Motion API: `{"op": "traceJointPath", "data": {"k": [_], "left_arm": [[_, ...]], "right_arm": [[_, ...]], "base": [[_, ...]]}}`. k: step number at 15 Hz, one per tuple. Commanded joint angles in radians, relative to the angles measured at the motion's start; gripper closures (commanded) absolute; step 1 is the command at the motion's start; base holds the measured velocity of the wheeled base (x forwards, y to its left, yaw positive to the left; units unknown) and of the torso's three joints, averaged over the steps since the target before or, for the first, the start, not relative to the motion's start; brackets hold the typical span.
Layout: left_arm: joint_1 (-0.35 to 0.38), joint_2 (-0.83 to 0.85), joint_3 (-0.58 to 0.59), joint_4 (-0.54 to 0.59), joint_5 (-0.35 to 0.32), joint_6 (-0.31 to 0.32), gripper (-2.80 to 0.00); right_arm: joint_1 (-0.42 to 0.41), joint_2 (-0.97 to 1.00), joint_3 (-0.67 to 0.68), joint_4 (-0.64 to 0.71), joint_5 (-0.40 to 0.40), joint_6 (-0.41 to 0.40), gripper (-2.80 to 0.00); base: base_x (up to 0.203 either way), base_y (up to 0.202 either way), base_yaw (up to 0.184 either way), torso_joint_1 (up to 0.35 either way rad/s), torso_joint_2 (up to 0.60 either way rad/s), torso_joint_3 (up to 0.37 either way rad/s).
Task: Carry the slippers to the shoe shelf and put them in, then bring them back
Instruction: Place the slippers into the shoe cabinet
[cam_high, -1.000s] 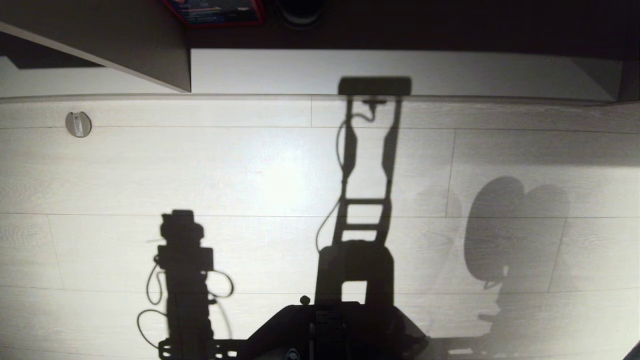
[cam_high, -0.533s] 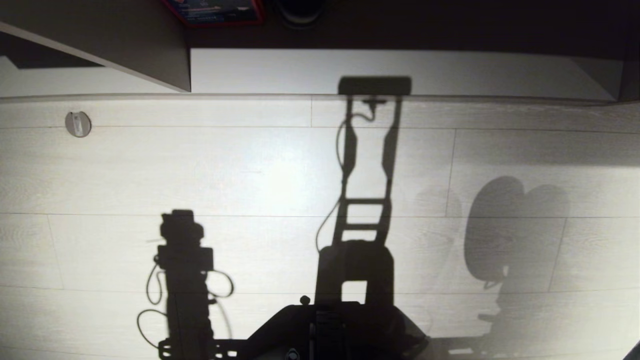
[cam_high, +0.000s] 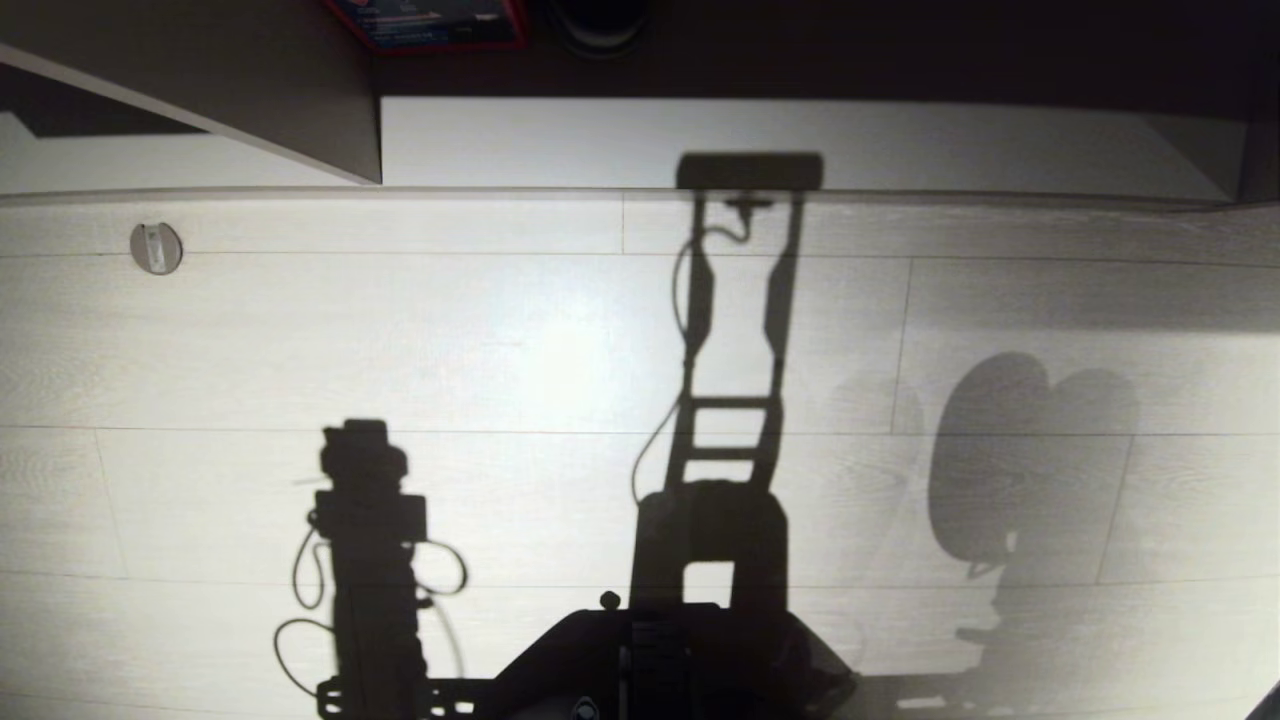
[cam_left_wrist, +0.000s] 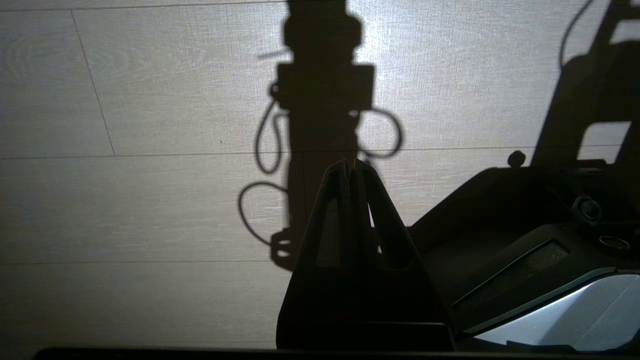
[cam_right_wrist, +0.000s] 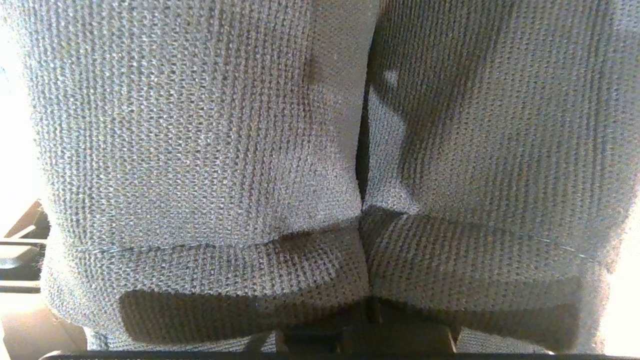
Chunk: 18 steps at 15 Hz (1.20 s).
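- I have the slippers (cam_right_wrist: 210, 150) filling the right wrist view, two grey knitted uppers side by side, hanging from the right claw (cam_right_wrist: 367, 320), which is clenched on them at their edge.
- The left claw (cam_left_wrist: 352, 167) is clenched on nothing and hangs over the pale floor (cam_high: 500, 340).
- Nothing has changed over the last second; I judge the rig is paused mid-carry.
- The shoe shelf (cam_high: 700, 140) lies ahead: pale base board, a divider to the left, no slippers in it yet.
- A red box (cam_high: 430, 25) shows at the top edge; its print is too small to read.
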Motion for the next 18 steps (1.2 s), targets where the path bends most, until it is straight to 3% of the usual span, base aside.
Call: {"op": "traceJointPath", "data": {"k": [1,7,11,18], "left_arm": [[0.0,0.0,0.0,0.0,0.0,0.0,0.0],[0.0,0.0,0.0,0.0,0.0,0.0,0.0],[0.0,0.0,0.0,0.0,0.0,0.0,0.0],[0.0,0.0,0.0,0.0,0.0,0.0,0.0]], "right_arm": [[0.001,0.0,0.0,0.0,0.0,0.001,0.0],[0.0,-0.001,-0.025,0.002,-0.004,-0.008,0.0],[0.001,0.054,-0.249,0.133,0.006,-0.011,0.0],[0.017,0.432,-0.415,0.14,-0.04,0.012,0.0]], "base": [[0.0,0.0,0.0,0.0,0.0,0.0],[0.0,0.0,0.0,0.0,0.0,0.0],[0.0,0.0,0.0,0.0,0.0,0.0],[0.0,0.0,0.0,0.0,0.0,0.0]]}}
